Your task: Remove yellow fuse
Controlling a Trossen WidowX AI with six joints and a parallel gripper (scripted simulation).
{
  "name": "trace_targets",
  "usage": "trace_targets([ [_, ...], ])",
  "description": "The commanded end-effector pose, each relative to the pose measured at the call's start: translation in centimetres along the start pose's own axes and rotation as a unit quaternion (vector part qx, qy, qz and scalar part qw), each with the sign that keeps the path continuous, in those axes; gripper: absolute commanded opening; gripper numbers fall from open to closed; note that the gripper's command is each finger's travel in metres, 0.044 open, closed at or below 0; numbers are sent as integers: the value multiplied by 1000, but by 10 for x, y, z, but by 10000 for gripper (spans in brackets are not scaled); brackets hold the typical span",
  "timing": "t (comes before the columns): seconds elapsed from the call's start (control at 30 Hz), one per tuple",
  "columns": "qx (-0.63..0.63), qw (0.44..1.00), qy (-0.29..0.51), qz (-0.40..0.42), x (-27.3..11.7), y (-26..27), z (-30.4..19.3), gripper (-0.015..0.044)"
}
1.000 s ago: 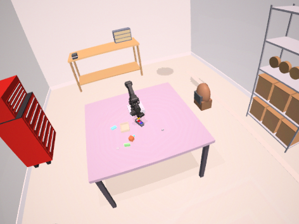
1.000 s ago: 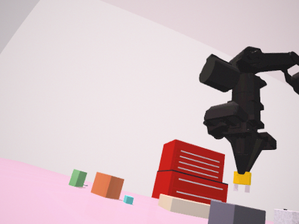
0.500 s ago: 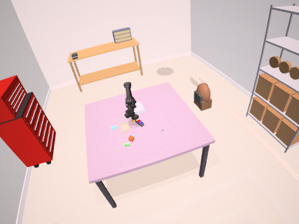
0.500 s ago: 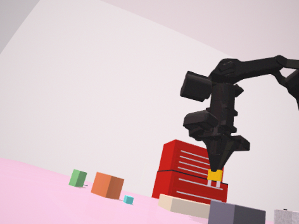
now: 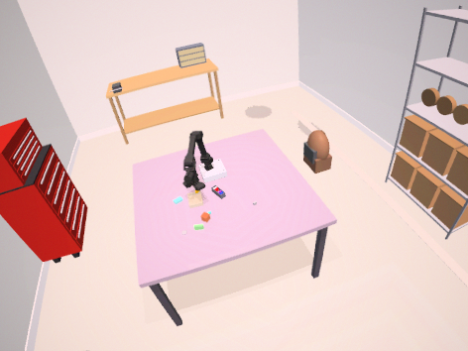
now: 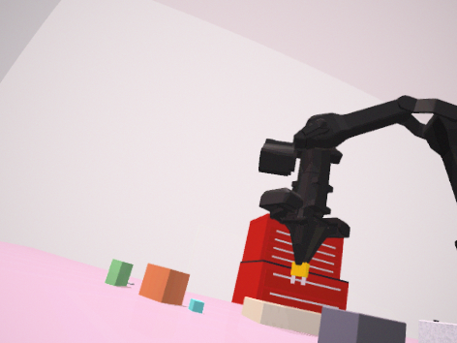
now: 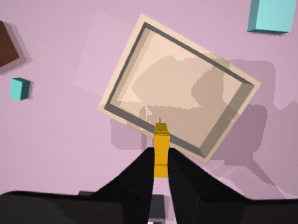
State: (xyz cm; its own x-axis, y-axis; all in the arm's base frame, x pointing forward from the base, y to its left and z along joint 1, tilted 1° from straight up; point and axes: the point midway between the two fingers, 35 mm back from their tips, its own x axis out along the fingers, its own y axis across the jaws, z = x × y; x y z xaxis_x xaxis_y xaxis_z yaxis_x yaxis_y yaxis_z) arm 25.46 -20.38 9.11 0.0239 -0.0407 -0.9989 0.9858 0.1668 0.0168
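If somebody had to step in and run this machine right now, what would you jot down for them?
Claw: shut on the yellow fuse, which hangs prongs-down in the air.
Fuse: already out of the fuse block, touching nothing.
Tray: on the pink table; in the wrist view the fuse sits over the tray's near edge, not over its middle.
Done: the pull and most of the carry.
Left: move a bit further over the tray, lower, open the claw. Keep away from the block and from the small coloured blocks nearby.
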Motion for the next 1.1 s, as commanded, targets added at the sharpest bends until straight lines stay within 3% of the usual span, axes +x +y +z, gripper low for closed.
trace_targets([
  [0.0,-1,1000,3,-3,2,-14,18,0],
  [1.07,-1,1000,2,-3,42,-19,24,0],
])
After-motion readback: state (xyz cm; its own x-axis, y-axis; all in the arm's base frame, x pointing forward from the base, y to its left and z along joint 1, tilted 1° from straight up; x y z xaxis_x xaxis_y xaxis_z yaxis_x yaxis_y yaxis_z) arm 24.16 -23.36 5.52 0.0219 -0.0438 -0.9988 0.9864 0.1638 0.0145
